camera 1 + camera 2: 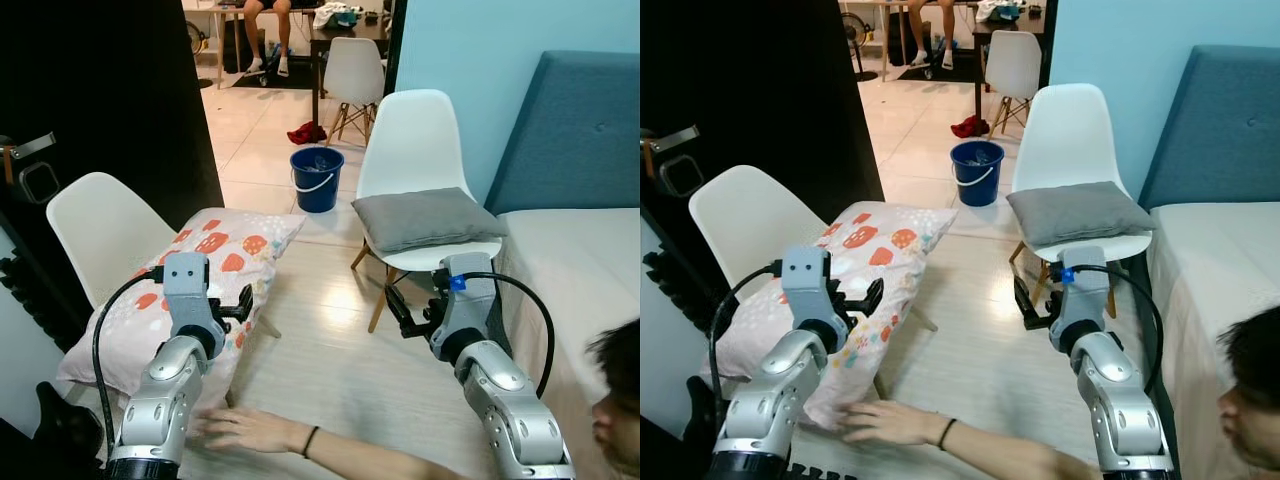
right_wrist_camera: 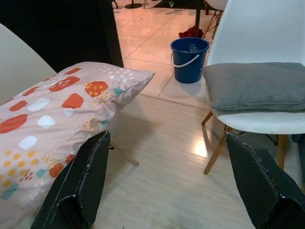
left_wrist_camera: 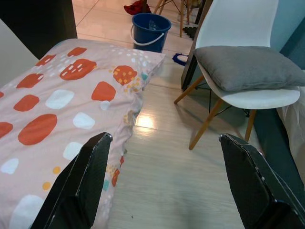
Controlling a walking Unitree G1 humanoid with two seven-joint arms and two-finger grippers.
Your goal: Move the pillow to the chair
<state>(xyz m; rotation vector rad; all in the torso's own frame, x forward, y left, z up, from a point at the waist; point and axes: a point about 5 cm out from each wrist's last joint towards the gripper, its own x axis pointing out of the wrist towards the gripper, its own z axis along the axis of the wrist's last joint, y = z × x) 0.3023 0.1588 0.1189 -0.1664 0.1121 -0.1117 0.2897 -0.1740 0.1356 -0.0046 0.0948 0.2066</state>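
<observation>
I see the patterned pillow point(image 1: 190, 290) lying on the left white chair point(image 1: 95, 225). My left end effector point(image 1: 228, 308) hovers over it, fingers wide apart and empty. My right end effector point(image 1: 410, 313) is open too, before the chair with a grey cushion point(image 1: 428, 216).

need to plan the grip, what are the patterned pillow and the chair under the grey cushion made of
Patterned pillow: soft woven fabric, matte; it sags and creases over its seat edge. White chair: likely moulded plastic shell, smooth with a slight sheen, on wooden-looking legs. Grey cushion: matte cloth.
</observation>
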